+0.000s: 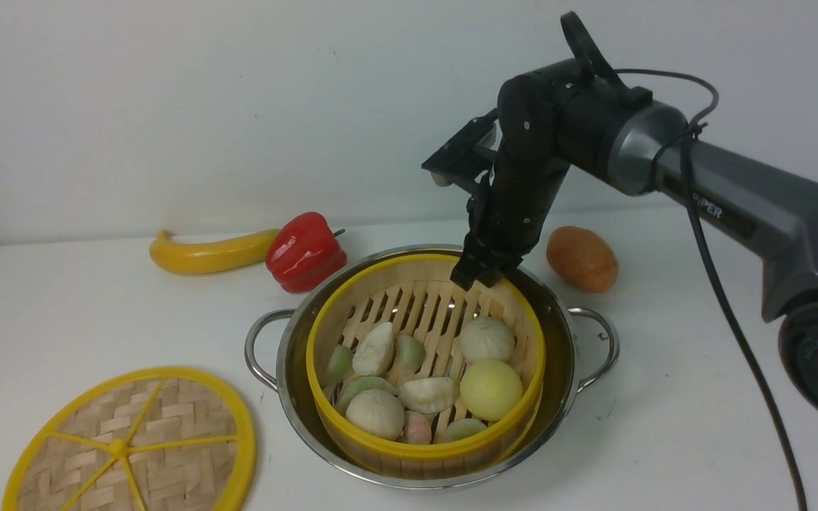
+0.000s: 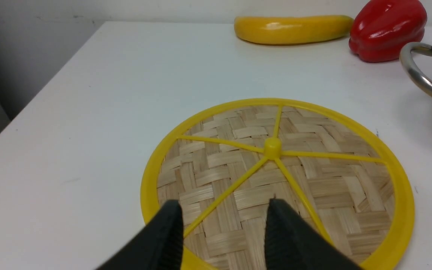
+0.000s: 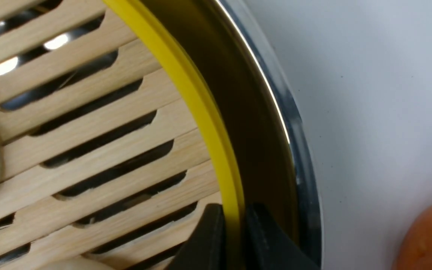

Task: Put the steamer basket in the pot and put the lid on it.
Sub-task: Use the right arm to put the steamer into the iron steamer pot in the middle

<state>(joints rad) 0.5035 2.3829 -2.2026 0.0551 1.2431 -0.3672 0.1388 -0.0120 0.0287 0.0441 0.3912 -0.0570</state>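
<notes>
**Two possible fumbles**

The lid [image 1: 132,443] lies flat on the surface [image 1: 650,440] at eight o'clock from the pot [image 1: 558,341]. Our left tool [image 2: 223,210], jaws apart above it, may skid off. Our right tool [image 1: 483,273] pinches the steamer basket [image 1: 427,448], inside the pot, at its one o'clock rim. If we retreat unreleased, it would tip.
</notes>
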